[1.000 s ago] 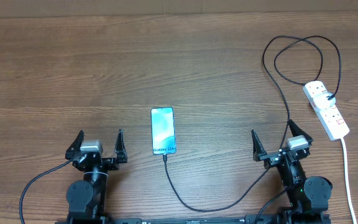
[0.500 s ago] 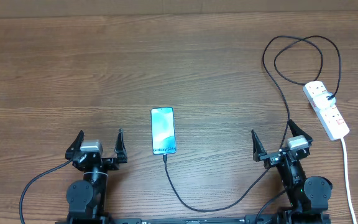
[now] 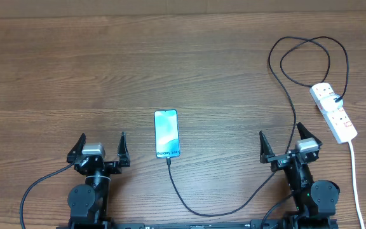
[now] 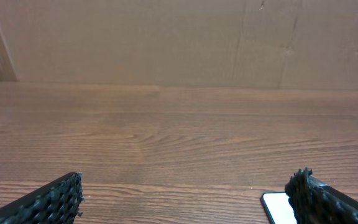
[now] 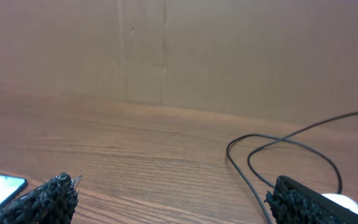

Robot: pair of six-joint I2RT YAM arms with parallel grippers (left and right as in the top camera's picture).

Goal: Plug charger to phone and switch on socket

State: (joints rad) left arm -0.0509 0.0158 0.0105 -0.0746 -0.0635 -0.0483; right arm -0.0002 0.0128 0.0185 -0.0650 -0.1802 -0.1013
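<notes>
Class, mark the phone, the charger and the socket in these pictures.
phone (image 3: 166,133): overhead view, middle of the lit screen.
charger (image 3: 172,178): overhead view, black cable just below the phone.
socket (image 3: 334,112): overhead view, middle of the white body.

A brown wood-grain counter (image 3: 107,70) fills the overhead view, its grain running side to side in long darker and lighter streaks. Along its far edge stands a plain tan wall (image 4: 135,37) that looks like cardboard board, matte and unmarked. A vertical seam (image 4: 244,43) crosses it in the left wrist view, and a similar one shows in the right wrist view. The light is soft and even, with only faint shadows.
</notes>
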